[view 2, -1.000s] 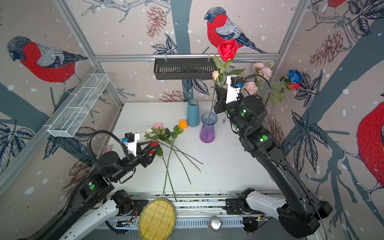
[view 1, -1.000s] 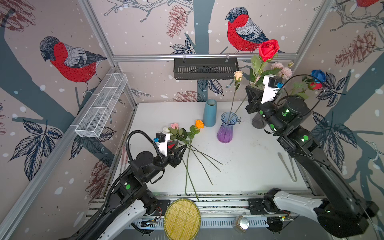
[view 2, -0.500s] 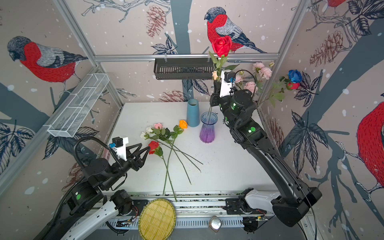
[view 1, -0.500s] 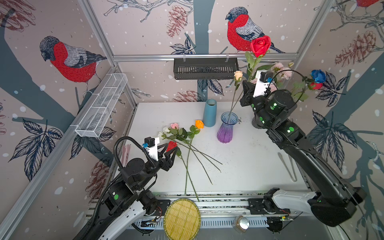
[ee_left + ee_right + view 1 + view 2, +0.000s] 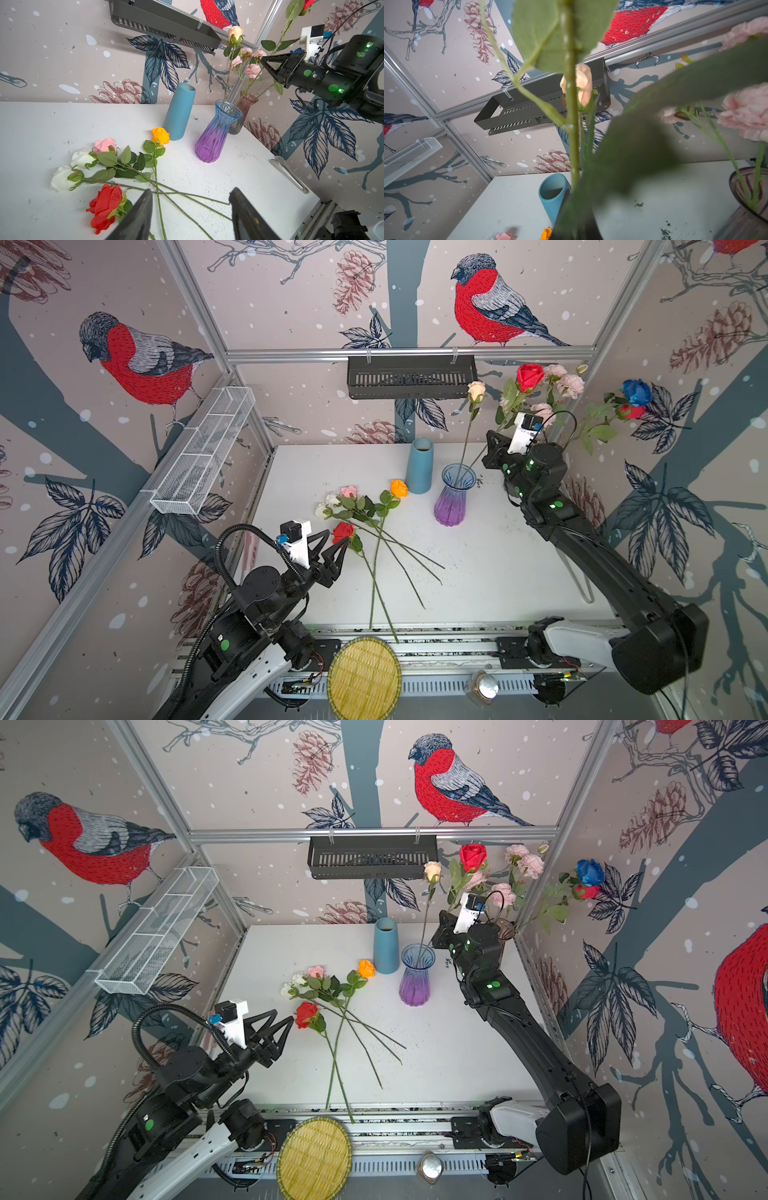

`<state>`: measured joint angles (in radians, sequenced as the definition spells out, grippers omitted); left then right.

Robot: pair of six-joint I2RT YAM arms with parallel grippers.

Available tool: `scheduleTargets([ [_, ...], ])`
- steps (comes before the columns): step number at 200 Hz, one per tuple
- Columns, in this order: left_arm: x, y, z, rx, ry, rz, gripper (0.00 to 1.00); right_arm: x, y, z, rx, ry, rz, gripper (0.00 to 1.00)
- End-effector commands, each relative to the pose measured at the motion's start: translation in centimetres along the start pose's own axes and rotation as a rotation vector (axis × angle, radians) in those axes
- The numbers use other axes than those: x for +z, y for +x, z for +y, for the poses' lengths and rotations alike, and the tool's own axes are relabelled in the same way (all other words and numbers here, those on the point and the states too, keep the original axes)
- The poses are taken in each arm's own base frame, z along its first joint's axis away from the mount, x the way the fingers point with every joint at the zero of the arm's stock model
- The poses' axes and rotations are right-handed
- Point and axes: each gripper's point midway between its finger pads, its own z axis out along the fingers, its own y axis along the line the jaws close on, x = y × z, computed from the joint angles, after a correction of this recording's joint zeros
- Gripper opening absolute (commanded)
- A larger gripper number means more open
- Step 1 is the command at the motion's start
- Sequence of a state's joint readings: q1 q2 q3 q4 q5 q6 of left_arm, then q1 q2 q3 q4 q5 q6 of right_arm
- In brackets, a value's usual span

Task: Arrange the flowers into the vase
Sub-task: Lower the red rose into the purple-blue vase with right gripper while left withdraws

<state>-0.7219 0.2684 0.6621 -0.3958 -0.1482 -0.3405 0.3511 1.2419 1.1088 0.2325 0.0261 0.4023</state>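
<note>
A purple-blue glass vase stands at the back of the white table with a peach rose in it. My right gripper is shut on the stem of a red rose, held upright; the stem's lower end slants into the vase mouth. Several flowers lie crossed on the table: red, orange, pink, white. My left gripper hovers open to their left, holding nothing.
A blue cylinder vase stands left of the glass vase. A brownish vase with pink and blue flowers sits in the back right corner. Metal tongs lie by the right wall. A woven tray rests at the front rail.
My right gripper has come down with the red rose, bringing its stem to the vase. My left arm has drawn back slightly, still open.
</note>
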Motion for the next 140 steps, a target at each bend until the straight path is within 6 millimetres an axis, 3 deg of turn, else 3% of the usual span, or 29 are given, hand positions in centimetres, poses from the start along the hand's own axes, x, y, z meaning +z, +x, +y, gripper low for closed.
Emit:
scheduleTargets([
  [1, 0.0, -0.4, -0.5, 0.005, 0.023, -0.012, 0.59, 1.0, -0.2, 0.4, 0.094, -0.047, -0.005, 0.03],
  [17, 0.0, -0.3, -0.5, 0.005, 0.024, -0.012, 0.6, 2.1, 1.0, 0.3, 0.093, -0.058, 0.056, 0.09],
  [35, 0.1, -0.2, -0.4, 0.004, 0.018, -0.009, 0.59, 3.2, 2.6, 1.1, 0.082, -0.095, 0.163, 0.53],
  [51, 0.3, -0.1, -0.4, 0.006, 0.02, 0.0, 0.59, 3.1, 3.4, 0.7, 0.087, -0.064, 0.213, 0.7],
  [98, 0.6, 0.2, -0.4, 0.009, 0.018, 0.013, 0.59, 0.1, 3.0, 0.6, 0.098, -0.063, 0.153, 0.87],
  [103, 0.6, 0.1, -0.4, 0.009, 0.018, 0.012, 0.59, -0.8, 2.0, 0.8, 0.094, -0.066, 0.13, 0.87],
  [140, 0.8, 0.3, -0.4, 0.009, 0.014, 0.019, 0.6, -3.5, 1.6, 0.5, 0.067, -0.042, 0.12, 0.88],
])
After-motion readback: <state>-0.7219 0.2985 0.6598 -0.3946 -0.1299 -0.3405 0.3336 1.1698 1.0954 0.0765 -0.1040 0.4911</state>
